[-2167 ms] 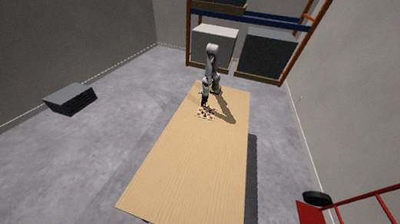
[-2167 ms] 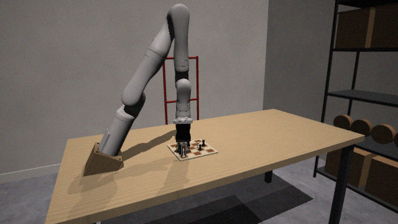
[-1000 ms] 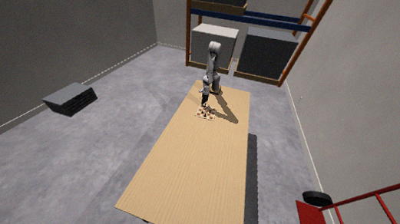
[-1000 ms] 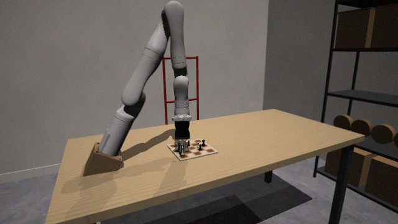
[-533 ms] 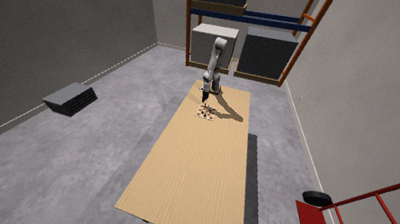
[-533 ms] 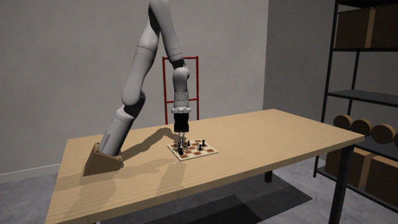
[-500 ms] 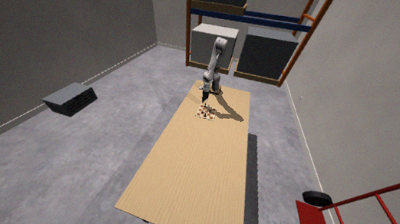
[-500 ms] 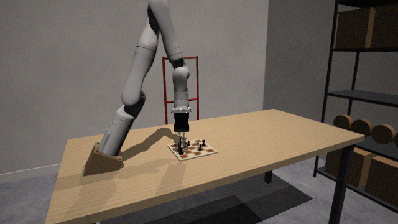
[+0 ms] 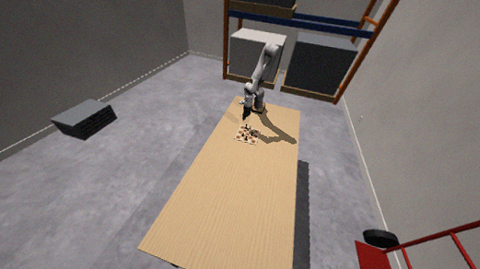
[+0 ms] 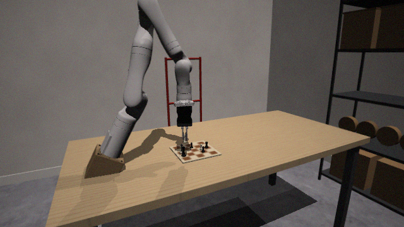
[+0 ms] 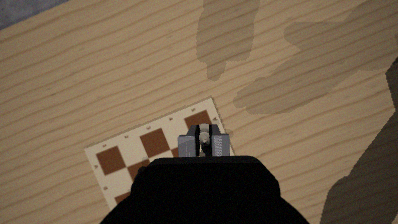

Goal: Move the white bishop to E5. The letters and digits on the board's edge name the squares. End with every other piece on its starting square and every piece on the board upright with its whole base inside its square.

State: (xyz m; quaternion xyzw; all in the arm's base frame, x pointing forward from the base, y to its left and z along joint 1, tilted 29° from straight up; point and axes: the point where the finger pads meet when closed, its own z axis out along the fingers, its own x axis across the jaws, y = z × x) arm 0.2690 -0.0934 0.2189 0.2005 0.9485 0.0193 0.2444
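My gripper (image 9: 244, 116) (image 10: 185, 139) (image 11: 204, 135) is shut on the white bishop (image 10: 185, 142) (image 11: 204, 139) and holds it upright a little above the near left corner of the small chessboard (image 9: 239, 138) (image 10: 209, 154) (image 11: 125, 144). In the wrist view the bishop's pale top shows between the two grey fingers, over a brown corner square. Several black pieces (image 10: 183, 151) (image 10: 206, 144) stand upright on the board. A small pale piece (image 10: 201, 146) stands among them. The wrist body hides the rest of the board in the wrist view.
The board lies on a long wooden table (image 9: 235, 208) (image 10: 268, 139) (image 11: 100, 75), near the arm's base (image 10: 104, 164). A red hand truck (image 10: 198, 94) stands behind the table. Shelving with boxes (image 10: 363, 94) stands to the right.
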